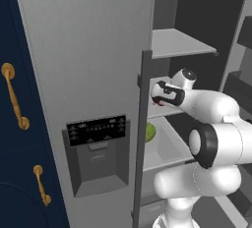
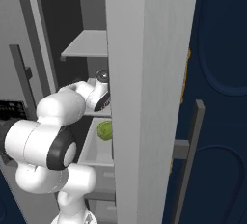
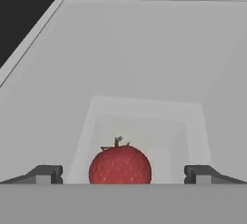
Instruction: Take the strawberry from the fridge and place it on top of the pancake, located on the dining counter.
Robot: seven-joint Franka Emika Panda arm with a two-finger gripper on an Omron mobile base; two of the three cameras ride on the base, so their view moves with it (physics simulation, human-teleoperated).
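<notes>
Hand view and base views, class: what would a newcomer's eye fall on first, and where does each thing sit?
The red strawberry sits on a pale fridge shelf, centred between the fingertips of the open claw. In the left base view, the white arm reaches past the fridge door's edge, with a round green fruit one shelf lower.

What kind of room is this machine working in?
It looks like a kitchen, a computer-rendered one. A tall grey fridge with a dark dispenser panel stands open, navy cabinets with gold handles sit beside it, and a strawberry and a green fruit rest on its shelves.
</notes>
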